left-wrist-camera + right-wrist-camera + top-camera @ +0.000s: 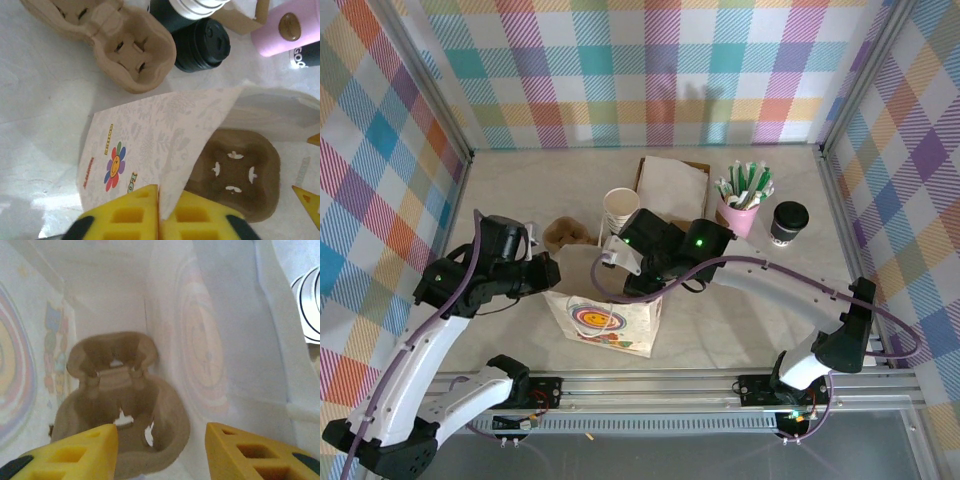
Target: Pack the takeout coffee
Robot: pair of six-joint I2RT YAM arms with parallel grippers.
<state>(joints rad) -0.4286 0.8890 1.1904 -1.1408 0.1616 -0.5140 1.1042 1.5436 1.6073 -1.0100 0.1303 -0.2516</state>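
The takeout coffee (pixel 788 222), a dark cup with a black lid, stands at the back right; its dark wall (pixel 306 54) peeks out beside the pink cup in the left wrist view. My left gripper (pixel 553 272) (pixel 159 202) is shut on the top edge of the white paper bag (pixel 610 320) (pixel 150 135), holding its mouth apart. Over that mouth my right gripper (pixel 617 258) (pixel 162 450) points down into the bag (pixel 215 340), open with nothing between its fingers. A brown cup carrier (pixel 120 410) (pixel 235 172) lies on the bag's floor.
A second brown carrier (pixel 563 234) (pixel 125 45) lies behind the bag. A stack of lidless cups (pixel 619 212), a cardboard box (pixel 672 180) and a pink cup of sticks (pixel 742 205) stand at the back. A pile of black lids sits by the stack.
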